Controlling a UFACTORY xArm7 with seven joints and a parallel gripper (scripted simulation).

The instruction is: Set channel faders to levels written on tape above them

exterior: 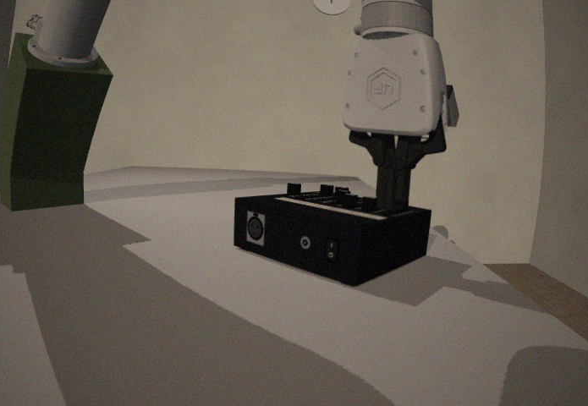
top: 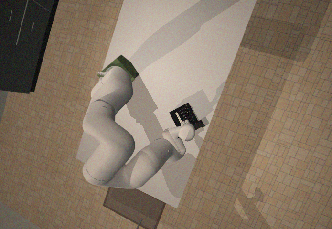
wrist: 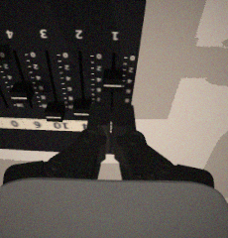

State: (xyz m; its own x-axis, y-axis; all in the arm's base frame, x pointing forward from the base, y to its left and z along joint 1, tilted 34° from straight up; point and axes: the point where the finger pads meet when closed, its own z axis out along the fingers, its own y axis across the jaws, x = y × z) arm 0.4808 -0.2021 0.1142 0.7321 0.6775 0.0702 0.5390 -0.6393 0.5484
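The black lighting desk (top: 177, 116) (exterior: 304, 229) (wrist: 69, 15) stands on its feet near the table's right edge. In the wrist view its channels read 4, 3, 2, 1 from left to right, with a pale tape strip (wrist: 25, 124) of written levels below them. My gripper (exterior: 392, 206) (wrist: 111, 102) is shut and empty, with its fingertips down on the desk top in channel 1's lane, just at the tape side of the channel 1 fader cap (wrist: 114, 81). The caps of channel 2 (wrist: 82, 107), channel 3 (wrist: 55, 112) and channel 4 (wrist: 20, 94) sit to the left. The tape under my fingers is hidden.
The white table (top: 171, 40) (exterior: 208, 310) carries the desk and the arm's green base block (top: 124, 64) (exterior: 50, 134). The table's edge lies close behind the desk, with tiled floor (top: 280, 108) beyond. The desk's near side shows a socket panel (exterior: 255, 228).
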